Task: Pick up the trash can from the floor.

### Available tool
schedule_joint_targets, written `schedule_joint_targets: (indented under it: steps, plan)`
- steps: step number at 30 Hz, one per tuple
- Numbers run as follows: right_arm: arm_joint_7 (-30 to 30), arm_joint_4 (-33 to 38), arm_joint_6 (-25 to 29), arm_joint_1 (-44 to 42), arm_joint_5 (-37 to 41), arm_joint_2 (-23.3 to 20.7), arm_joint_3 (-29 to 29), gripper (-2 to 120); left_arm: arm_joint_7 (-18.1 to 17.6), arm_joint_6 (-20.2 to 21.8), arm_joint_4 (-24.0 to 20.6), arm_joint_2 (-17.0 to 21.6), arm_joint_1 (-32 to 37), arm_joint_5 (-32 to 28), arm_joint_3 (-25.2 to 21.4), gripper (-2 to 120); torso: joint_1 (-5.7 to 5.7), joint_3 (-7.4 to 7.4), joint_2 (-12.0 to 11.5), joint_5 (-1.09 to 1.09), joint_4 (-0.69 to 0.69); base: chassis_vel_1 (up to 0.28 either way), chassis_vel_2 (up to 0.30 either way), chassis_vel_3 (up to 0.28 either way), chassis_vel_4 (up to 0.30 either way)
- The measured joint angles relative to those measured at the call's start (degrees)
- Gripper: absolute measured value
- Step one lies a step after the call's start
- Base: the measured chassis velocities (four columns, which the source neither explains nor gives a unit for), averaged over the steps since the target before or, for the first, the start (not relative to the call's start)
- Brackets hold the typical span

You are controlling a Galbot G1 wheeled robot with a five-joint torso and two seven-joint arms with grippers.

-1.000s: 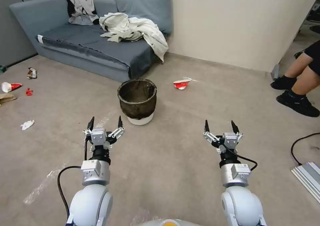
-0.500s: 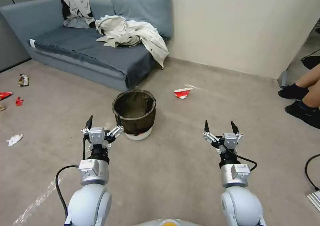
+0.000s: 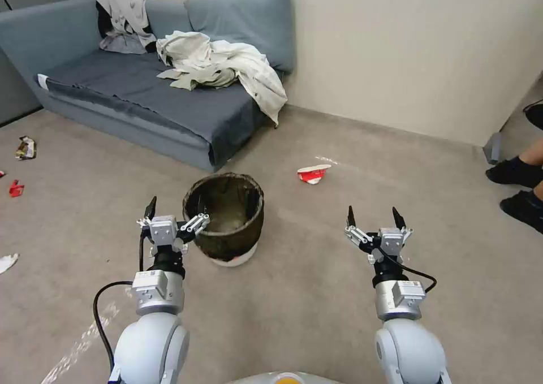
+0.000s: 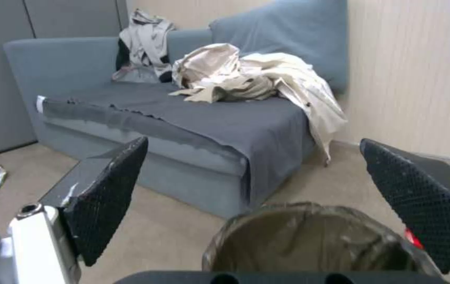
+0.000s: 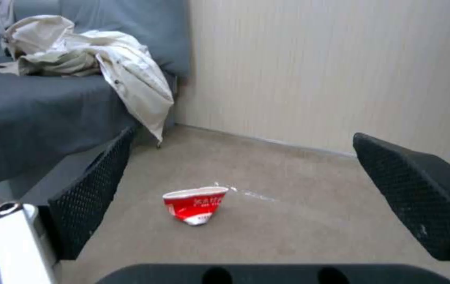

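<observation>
We have rolled closer, so the trash can (image 3: pixel 224 217) on the floor (image 3: pixel 305 293) now sits just beside our spread-open left gripper (image 3: pixel 174 211), within reach, while our right gripper (image 3: pixel 373 217) waits apart, open.

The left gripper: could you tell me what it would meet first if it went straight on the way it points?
Probably the trash can: the left gripper has open jaws, one already at the near rim. Depth is unclear.
</observation>
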Motion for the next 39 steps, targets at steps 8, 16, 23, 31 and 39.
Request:
schedule_joint_targets:
  steps: [8,16,23,31,39]
  plan:
    - [0.2,-0.2,0.1,0.1,0.0,0.0,-0.1,100,-0.4,1.3,0.1,0.5,-0.5,-1.1,-0.3,100,0.00,0.00,0.0,0.00,0.00,-0.151,0.155,0.144,-0.160]
    - [0.6,-0.5,0.1,0.3,0.3,-0.1,0.0,100,-3.7,16.0,2.1,6.5,-6.5,-12.6,-2.0,100,0.00,-0.01,0.0,0.00,0.00,-0.016,0.022,0.024,-0.020]
    - [0.7,-1.0,0.2,0.3,0.6,-0.4,0.2,100,-7.8,25.2,6.1,10.2,-11.8,-23.9,-2.2,100,0.00,0.00,0.0,0.00,0.00,0.000,0.000,0.000,0.000]
    - [0.7,-1.8,0.3,0.7,0.7,-0.4,0.3,100,-8.4,28.3,12.0,12.0,-14.9,-27.7,-1.4,100,0.00,0.00,0.0,-0.01,0.00,0.000,0.000,0.000,0.000]
    - [0.6,-2.7,0.3,1.2,0.6,-0.5,0.3,100,-7.8,28.5,17.3,12.5,-17.5,-29.4,-0.7,100,0.00,0.00,0.0,0.00,0.00,0.000,0.000,0.000,0.000]
